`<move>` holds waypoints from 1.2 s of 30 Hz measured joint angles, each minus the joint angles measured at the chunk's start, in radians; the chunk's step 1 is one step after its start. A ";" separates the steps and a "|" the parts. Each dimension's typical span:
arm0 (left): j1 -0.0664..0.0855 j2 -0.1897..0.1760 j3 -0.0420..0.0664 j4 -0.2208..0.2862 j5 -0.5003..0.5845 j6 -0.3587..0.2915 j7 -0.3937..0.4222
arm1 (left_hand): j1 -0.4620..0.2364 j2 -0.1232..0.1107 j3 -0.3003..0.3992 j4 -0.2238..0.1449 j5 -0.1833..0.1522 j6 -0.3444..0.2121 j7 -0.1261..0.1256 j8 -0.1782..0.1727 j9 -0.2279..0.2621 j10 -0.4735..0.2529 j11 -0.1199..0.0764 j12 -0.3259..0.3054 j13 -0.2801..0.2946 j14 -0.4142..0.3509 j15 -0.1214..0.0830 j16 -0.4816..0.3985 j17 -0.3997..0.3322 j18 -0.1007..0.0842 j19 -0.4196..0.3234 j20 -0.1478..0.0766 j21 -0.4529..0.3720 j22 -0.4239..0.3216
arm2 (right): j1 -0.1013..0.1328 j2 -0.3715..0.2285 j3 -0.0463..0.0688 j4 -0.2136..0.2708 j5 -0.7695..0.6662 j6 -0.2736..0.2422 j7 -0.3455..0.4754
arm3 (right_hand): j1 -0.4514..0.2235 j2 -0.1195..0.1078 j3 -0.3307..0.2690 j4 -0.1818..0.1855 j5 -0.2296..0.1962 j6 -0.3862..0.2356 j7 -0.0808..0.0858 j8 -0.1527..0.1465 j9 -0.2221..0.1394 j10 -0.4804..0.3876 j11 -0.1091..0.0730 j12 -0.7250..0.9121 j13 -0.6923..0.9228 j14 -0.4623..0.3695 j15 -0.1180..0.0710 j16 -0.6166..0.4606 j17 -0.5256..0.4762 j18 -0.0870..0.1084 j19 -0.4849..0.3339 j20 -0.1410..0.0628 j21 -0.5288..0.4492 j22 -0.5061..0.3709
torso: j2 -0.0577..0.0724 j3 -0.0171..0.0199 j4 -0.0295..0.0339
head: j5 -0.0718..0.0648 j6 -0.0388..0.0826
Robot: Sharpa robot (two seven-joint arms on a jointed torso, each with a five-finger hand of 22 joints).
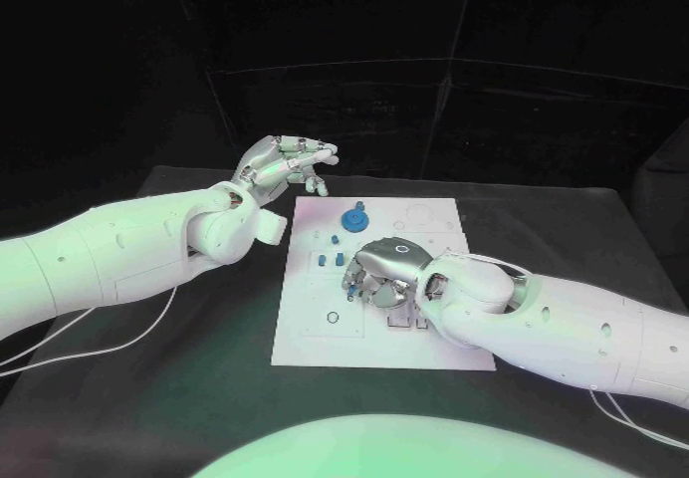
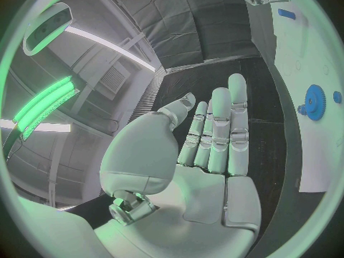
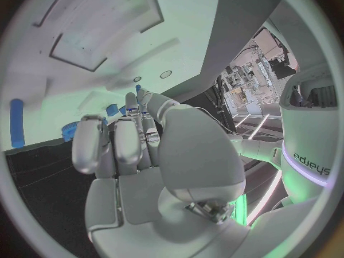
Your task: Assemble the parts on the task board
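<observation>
Black table [image 1: 172, 398], white task board [image 1: 324, 349] flat at its middle, thin pale cables [image 1: 87, 349], apparently resting near both side edges

head view: high, looking down and forward; flat white rectangular task board [image 1: 376, 329] mid-frame, far off.
left wrist view: behind silver many-fingered left hand [image 2: 208, 149], very near; board edge at 3 o'clock.
right wrist view: behind silver many-fingered right hand [image 3: 143, 155], close over board at 10 o'clock.
shared: board; round blue toothed gear part [image 1: 354, 216] [image 2: 313, 100] in head and left wrist views.
</observation>
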 measured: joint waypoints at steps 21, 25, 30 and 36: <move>0.000 0.003 0.000 -0.006 0.000 0.005 -0.003 | 0.000 0.000 0.000 0.000 0.000 0.000 0.000 0.000 0.000 0.000 0.000 0.000 0.000 0.000 0.000 0.000 -0.001 0.000 0.000 0.000 0.000 -0.001 | -0.002 0.008 0.000 -0.012 -0.003 0.037 0.000 | 0.000 0.000 0.000 0.000 0.000 -0.002 -0.001 0.000 -0.001 0.000 0.000 0.000 0.000 0.000 0.000 0.000 0.000 0.000 0.000 0.000 0.000 -0.001 | -0.001 0.0000 -0.0007 | 0.004 -0.009; 0.000 0.004 0.000 -0.006 0.000 0.006 -0.004 | 0.000 0.000 0.000 0.000 0.000 0.000 0.000 0.000 0.000 0.000 0.000 0.000 0.000 0.000 0.000 0.000 -0.002 0.000 0.000 0.000 0.000 -0.002 | -0.002 0.014 -0.001 -0.017 -0.006 0.044 -0.001 | 0.000 0.000 0.000 0.000 0.000 -0.002 -0.001 0.000 -0.001 0.000 0.000 0.000 0.000 0.000 0.000 0.000 0.000 0.000 0.000 0.000 0.000 -0.001 | 0.000 0.0000 -0.0007 | 0.005 -0.011; 0.000 0.004 0.000 -0.006 0.000 0.007 -0.004 | 0.000 0.000 0.000 0.000 0.000 0.000 0.000 0.000 0.000 0.000 0.000 0.000 0.000 0.000 0.000 0.000 -0.002 0.000 0.000 0.000 0.000 -0.002 | -0.003 0.020 -0.001 -0.023 -0.011 0.050 -0.004 | 0.000 0.000 0.000 0.000 0.000 -0.002 -0.001 0.000 -0.001 0.000 0.000 0.000 0.000 0.000 0.000 0.000 0.000 0.000 0.000 0.000 0.000 -0.001 | 0.000 0.0000 -0.0007 | 0.005 -0.013; 0.000 0.004 0.000 -0.006 0.000 0.008 -0.005 | 0.000 0.000 0.000 0.000 0.000 0.000 0.000 0.000 0.000 0.000 0.000 0.000 0.000 0.000 0.000 0.000 -0.002 0.000 0.000 0.000 0.000 -0.002 | -0.003 0.025 -0.005 -0.024 -0.018 0.057 -0.008 | -0.004 -0.004 0.000 0.000 0.000 0.000 0.000 -0.003 0.000 0.000 0.000 -0.005 0.000 0.000 0.000 0.000 -0.001 0.000 0.000 0.000 0.000 -0.003 | 0.000 -0.0004 -0.0007 | 0.006 -0.015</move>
